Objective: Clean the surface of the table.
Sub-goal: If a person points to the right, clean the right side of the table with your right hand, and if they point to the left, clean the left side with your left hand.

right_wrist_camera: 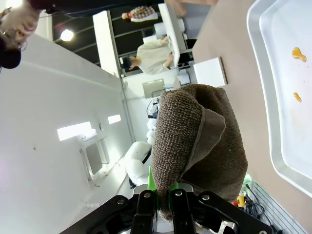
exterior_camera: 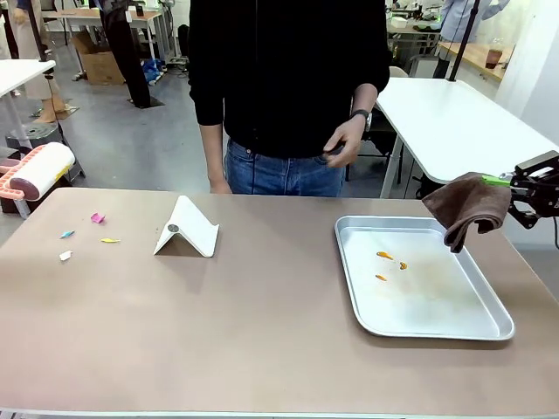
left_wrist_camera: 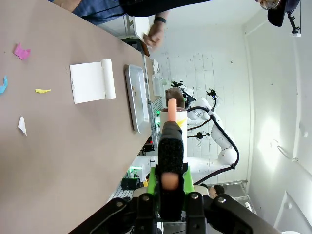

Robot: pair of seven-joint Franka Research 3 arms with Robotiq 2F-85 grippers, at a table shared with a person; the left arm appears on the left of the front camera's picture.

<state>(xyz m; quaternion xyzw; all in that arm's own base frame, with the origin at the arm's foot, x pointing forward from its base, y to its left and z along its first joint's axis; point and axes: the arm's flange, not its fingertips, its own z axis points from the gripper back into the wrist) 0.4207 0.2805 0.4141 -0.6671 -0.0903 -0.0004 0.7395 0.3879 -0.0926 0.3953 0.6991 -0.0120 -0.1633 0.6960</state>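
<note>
The taupe-brown table carries small paper scraps at its left: pink, blue, yellow and white. In the left wrist view my left gripper is shut on the black-and-pink handle of a lint roller. The lint roller hovers beyond the table's far left corner. My right gripper hangs over the tray's far right corner, shut on a brown cloth. From the right wrist, the cloth droops out of the shut gripper.
A metal tray with orange stains lies on the right half. A white folded stand sits left of centre. A person in black stands at the far edge, one hand raised, holding something dark. A white table stands behind right.
</note>
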